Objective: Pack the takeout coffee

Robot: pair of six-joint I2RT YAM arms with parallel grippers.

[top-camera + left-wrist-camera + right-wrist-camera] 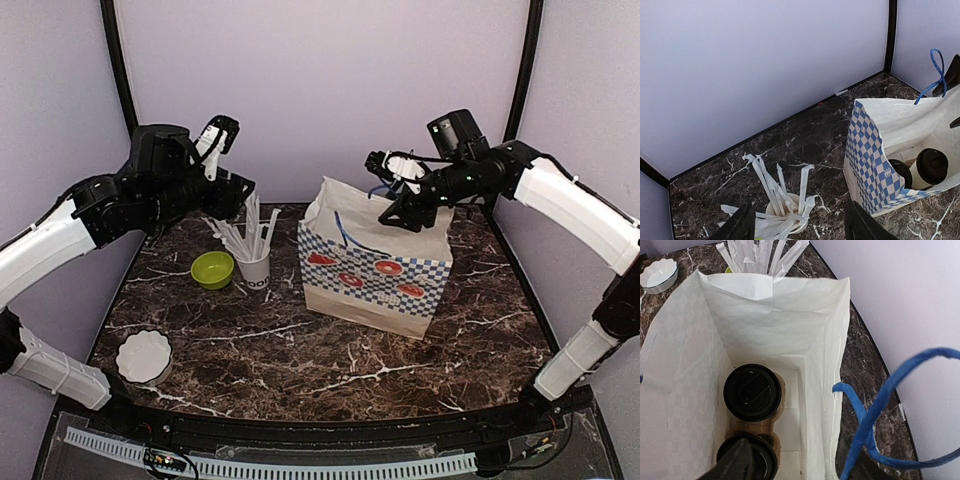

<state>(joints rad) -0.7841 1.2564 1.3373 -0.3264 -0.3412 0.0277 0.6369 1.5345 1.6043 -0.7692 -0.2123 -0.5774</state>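
Coffee: upper coffee cup (752, 392) and lower coffee cup (765, 457), black lids on, side by side in brown carrier (755, 426) at bottom of paper bag (765, 315); bag in centre of top view.
Right gripper (799, 455): fingers apart, gripping nothing, above open bag; blue handle (875, 415) near one finger.
Left gripper (797, 222): fingers apart, empty, above straw cup (785, 212), bottom of wrist view.

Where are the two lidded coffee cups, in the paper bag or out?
In the bag. Both coffee cups stand upright on the floor of the open paper bag, black lids up.
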